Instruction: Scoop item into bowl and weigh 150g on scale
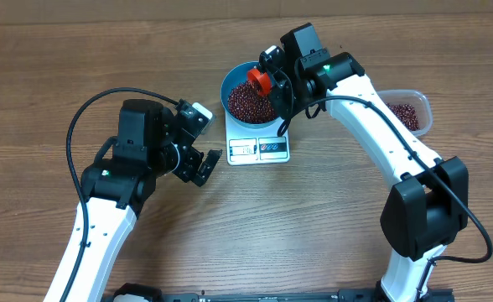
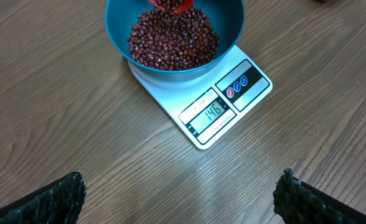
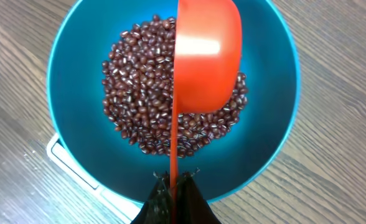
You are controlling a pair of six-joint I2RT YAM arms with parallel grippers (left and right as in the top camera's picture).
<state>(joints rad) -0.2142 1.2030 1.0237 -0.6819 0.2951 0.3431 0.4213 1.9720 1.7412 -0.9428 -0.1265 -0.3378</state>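
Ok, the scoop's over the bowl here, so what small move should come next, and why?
Probably trickle in just a few more beans: the scale display reads 146, slightly under target, and the right gripper holds the scoop tipped above the bowl.

Place: robot lab workbench.
Surface: wood-grain table (image 1: 45,59).
Machines: two white-and-black robot arms, left arm (image 1: 96,226) and right arm (image 1: 381,126), based at the table's near edge.
Props: kitchen scale (image 1: 259,149), bowl (image 1: 226,84) of beans (image 1: 245,105), plastic tub (image 1: 425,113).
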